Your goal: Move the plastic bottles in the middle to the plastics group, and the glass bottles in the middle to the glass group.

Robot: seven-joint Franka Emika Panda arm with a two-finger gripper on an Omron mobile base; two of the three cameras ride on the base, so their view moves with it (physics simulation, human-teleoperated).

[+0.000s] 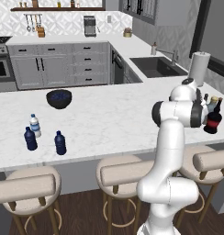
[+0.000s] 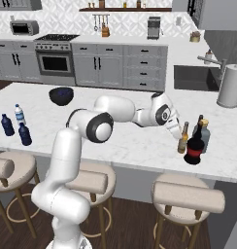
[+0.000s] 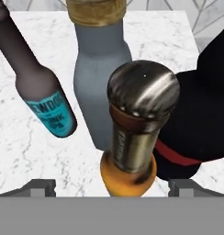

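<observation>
The slim amber bottle with a metal cap stands on the counter right below my gripper. The gripper is open, its tips wide apart on either side of the bottle and not touching it. In the right base view my gripper hovers just left of the amber bottle. Close around it stand the squat dark red-label bottle, the grey-blue gold-capped bottle and the teal bottle. Far left, two navy bottles stand by the clear water bottle.
A dark bowl sits on the marble island toward the back left. A paper towel roll stands behind the glass bottles, near the sink. Stools line the island's near edge.
</observation>
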